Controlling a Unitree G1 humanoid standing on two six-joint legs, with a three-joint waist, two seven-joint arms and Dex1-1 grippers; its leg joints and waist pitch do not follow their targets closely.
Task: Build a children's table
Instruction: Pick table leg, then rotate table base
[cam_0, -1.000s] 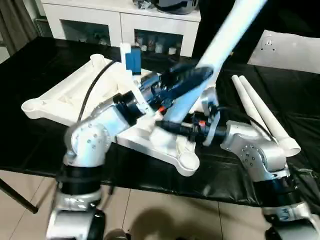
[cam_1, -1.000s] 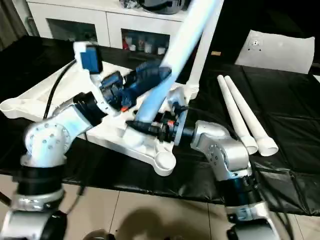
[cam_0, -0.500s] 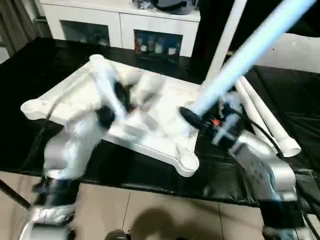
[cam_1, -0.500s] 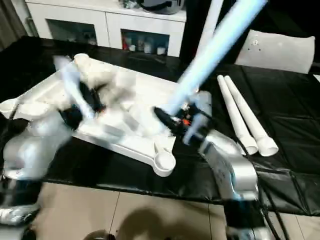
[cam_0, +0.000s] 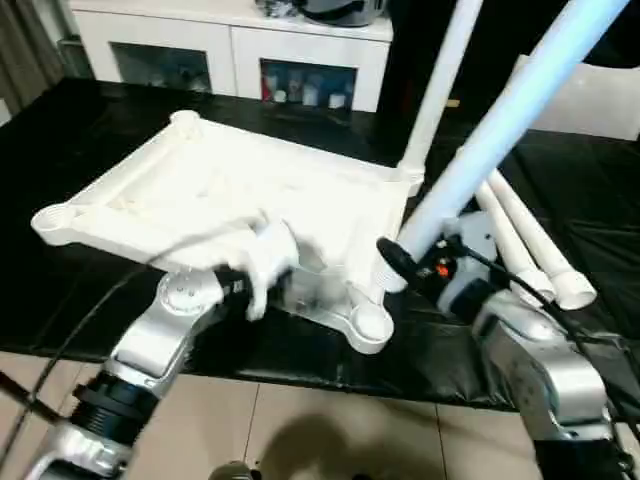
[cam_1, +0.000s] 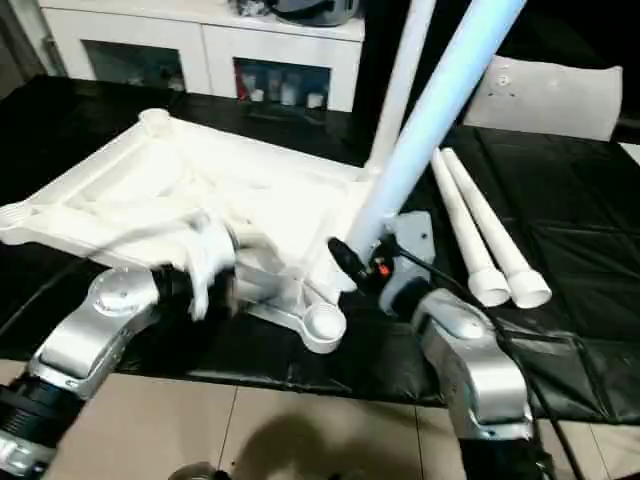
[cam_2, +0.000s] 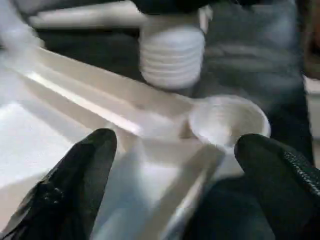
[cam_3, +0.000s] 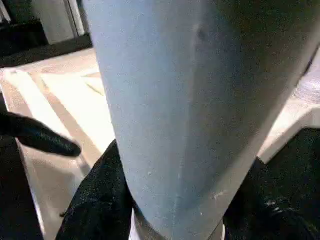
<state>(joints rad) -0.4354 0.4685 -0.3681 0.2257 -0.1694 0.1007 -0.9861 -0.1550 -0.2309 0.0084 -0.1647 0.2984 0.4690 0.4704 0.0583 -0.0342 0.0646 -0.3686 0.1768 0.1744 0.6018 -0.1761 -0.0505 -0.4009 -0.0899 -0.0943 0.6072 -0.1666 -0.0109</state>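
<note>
Tabletop (cam_0: 230, 190): white plastic, upside down on the black-covered desk (cam_0: 70, 120), ribbed underside facing up, round sockets at the corners. Leg, fitted (cam_0: 440, 80): white tube standing upright in the far corner socket on the robot's right. Leg, held (cam_0: 500, 125): long white tapered tube, tilted, its thick end low beside the tabletop's right edge, its narrow end rising up and away to the right; the right gripper (cam_3: 170, 210) grasps it near the thick end, black fingers (cam_3: 95, 200) clenched on either side of the tube. In the left wrist view the ribbed end (cam_2: 172, 57) of this leg hangs just above and near the open corner socket (cam_2: 227, 120), not yet seated in it. Legs, loose (cam_0: 530, 240): two white tubes lying side by side on the desk, to the right of the right gripper, wide ends toward the desk's near edge. Left gripper (cam_2: 175, 165): over the near edge of the tabletop, fingers (cam_2: 85, 170) spread wide and released, grasping nothing, the near-right corner socket just ahead of them. Background: white cabinets (cam_0: 230, 50) with glass doors behind the desk; a white sheet (cam_1: 550, 95) at the far right.
</note>
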